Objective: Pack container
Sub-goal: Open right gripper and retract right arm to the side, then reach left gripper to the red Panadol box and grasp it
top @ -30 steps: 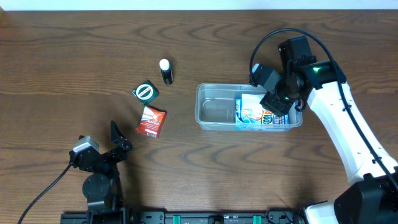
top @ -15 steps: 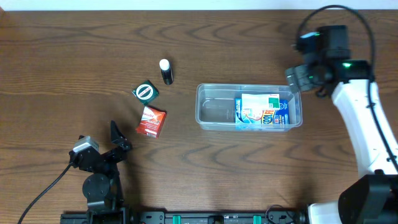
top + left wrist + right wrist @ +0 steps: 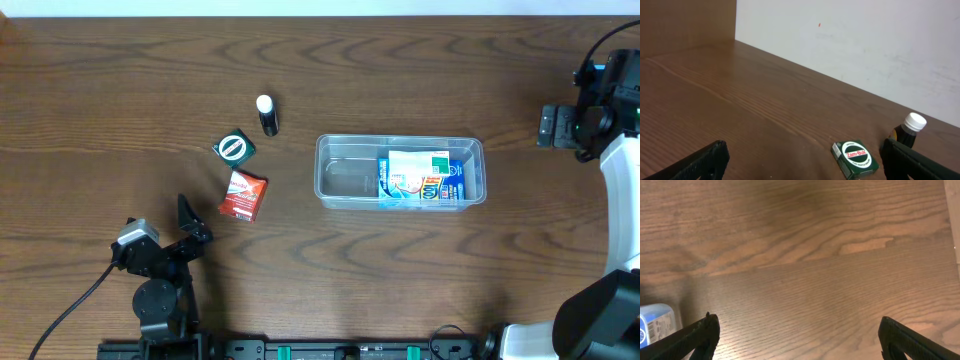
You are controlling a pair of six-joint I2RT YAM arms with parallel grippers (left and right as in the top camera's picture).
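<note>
Dark wood table (image 3: 120,70): the container (image 3: 345,180) sits right of centre, a blue box (image 3: 420,178) in its right half — thin clear plastic, likely light, flexible, slippery; best pinched at the rim. Left gripper (image 3: 802,150) and right gripper (image 3: 799,324) both gape wide, empty; only overhead shows the container whole — left wrist frames a green tin (image 3: 856,157).

Green box (image 3: 856,158) — reads "Zam-Buk".
</note>
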